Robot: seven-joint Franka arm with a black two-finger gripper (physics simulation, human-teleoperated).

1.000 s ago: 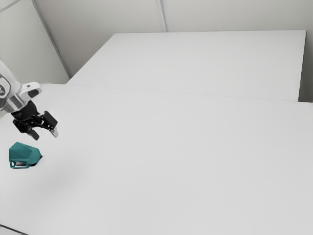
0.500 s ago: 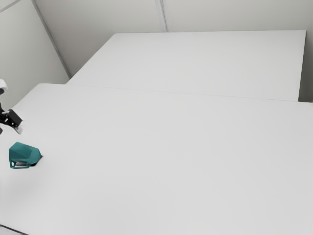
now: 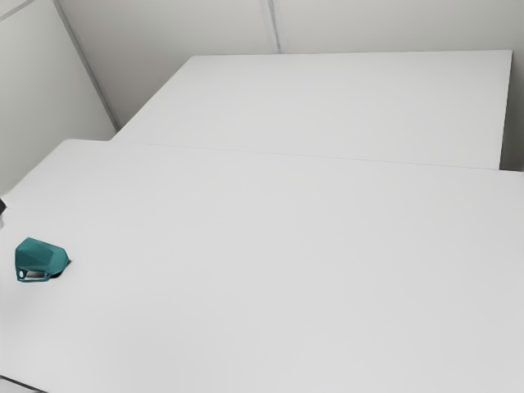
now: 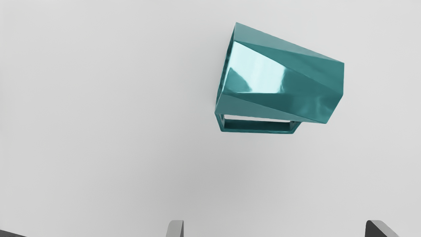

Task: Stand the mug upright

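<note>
The exterior view looks from the arm's side, raised and set well back, slanting down across the broad, flat white bench [image 3: 286, 270] toward a pale grey wall [image 3: 393, 24] — its left edge cuts off the black, angular hand [image 3: 2, 210]. The wrist view looks from that hand, much nearer, steeply down onto the bench. Both share the glossy teal, faceted mug [image 4: 279, 82] and the surface around it — small in the first, large in the second.
</note>
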